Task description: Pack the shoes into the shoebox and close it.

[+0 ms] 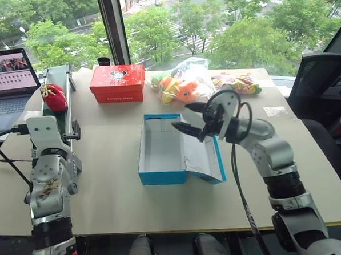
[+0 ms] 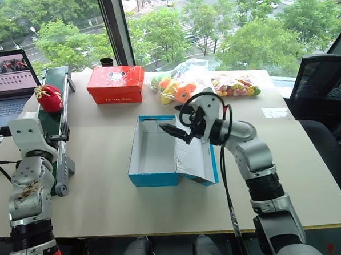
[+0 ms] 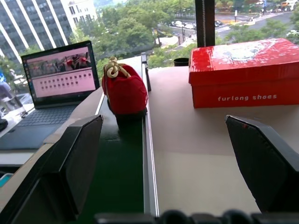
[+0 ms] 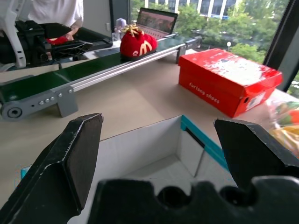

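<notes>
One red shoe point(image 1: 54, 97) with a pale tassel sits on the green conveyor belt point(image 1: 58, 76) at the table's left; it also shows as the shoe point(image 3: 124, 91) ahead of my left gripper point(image 3: 163, 122), which is open, empty and still short of it. The blue shoebox point(image 1: 161, 175) stands open in the middle of the table, white inside and empty, its lid point(image 1: 205, 160) lying flat to the right. My right gripper point(image 1: 180, 115) hovers open over the box's right side, pointing left with nothing between its fingers.
A red box point(image 1: 118, 83) lettered "furlong shoes" stands behind the shoebox. Plastic bags of orange toys point(image 1: 182, 84) lie at the back right. A laptop point(image 1: 8, 79) is at the far left, an office chair point(image 1: 323, 91) at the right. A person in white point(image 4: 51, 11) stands beyond the conveyor.
</notes>
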Available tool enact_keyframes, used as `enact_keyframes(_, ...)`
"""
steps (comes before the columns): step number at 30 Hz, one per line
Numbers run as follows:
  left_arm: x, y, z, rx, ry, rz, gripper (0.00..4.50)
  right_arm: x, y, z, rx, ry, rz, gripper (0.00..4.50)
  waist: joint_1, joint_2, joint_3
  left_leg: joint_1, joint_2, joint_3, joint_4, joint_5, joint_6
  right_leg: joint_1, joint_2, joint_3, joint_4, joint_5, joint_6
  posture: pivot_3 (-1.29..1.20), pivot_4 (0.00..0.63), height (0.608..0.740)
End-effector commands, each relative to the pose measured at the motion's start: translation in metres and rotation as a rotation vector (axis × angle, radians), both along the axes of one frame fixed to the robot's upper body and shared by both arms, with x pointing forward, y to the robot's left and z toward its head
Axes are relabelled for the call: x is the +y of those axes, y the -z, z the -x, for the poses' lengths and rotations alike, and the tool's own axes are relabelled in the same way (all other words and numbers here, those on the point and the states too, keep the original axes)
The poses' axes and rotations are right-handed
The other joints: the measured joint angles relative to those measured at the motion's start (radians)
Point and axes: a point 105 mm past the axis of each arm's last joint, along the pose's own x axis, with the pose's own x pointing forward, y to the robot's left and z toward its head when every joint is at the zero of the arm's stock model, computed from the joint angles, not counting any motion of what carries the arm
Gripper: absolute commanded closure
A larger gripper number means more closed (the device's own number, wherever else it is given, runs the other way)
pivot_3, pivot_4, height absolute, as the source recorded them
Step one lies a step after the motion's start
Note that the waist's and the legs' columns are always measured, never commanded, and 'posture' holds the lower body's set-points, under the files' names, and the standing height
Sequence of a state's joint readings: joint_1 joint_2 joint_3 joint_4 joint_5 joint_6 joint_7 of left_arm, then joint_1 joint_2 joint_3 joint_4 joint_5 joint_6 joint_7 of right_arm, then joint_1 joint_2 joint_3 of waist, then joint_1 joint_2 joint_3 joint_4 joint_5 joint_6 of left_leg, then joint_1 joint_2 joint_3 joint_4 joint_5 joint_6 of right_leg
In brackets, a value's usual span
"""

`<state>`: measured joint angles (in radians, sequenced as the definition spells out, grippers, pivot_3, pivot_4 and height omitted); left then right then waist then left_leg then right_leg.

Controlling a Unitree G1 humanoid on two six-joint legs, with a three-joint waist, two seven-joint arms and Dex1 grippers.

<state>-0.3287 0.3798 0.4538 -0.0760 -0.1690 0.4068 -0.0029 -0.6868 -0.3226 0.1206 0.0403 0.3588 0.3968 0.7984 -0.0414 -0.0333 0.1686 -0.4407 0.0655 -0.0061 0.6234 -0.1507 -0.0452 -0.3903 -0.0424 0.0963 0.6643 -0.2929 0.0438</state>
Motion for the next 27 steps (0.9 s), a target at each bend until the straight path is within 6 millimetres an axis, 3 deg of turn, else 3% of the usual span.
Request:
enact_keyframes(1,0.016,-0.001,0.004,-0.013,-0.084,0.083,0.0,0.006,-0.027,0.003,-0.1,-0.009,-0.044,0.02,0.002,0.0,0.0,0.0,0.0,0.0,0.0,0.0,0.0,0.0,0.0,0.0,0.0,0.0,0.0,0.0,0.15,0.739)
enact_keyframes(11,0.023,0.009,-0.016,0.02,-0.092,0.187,0.0,0.024,-0.04,0.012,-0.11,-0.057,-0.088,0.02,0.005,0.0,0.0,0.0,0.0,-0.001,0.0,0.0,0.0,0.0,0.0,-0.001,0.0,0.0,0.0,0.0,0.15,0.739)
enact_keyframes(22,0.021,0.05,-0.03,0.16,-0.086,0.255,0.0,0.021,-0.048,0.014,-0.128,-0.027,-0.073,0.02,0.002,0.0,0.0,0.0,0.0,-0.001,0.0,0.0,0.0,0.0,0.0,-0.001,0.0,0.0,0.0,0.0,0.15,0.739)
enact_keyframes(25,0.018,0.046,-0.03,0.134,-0.075,0.242,0.67,0.019,-0.05,0.013,-0.129,-0.02,-0.072,0.0,0.008,0.0,0.0,0.0,0.0,-0.001,0.0,0.0,0.0,0.0,0.0,-0.001,0.0,0.0,0.0,0.0,0.15,0.739)
enact_keyframes(27,0.014,0.033,-0.031,0.091,-0.051,0.183,1.43,0.019,-0.05,0.014,-0.129,-0.017,-0.068,0.0,0.011,0.0,0.0,0.0,0.0,-0.001,0.0,0.0,-0.001,0.0,0.0,-0.001,0.0,0.0,0.0,0.0,0.15,0.739)
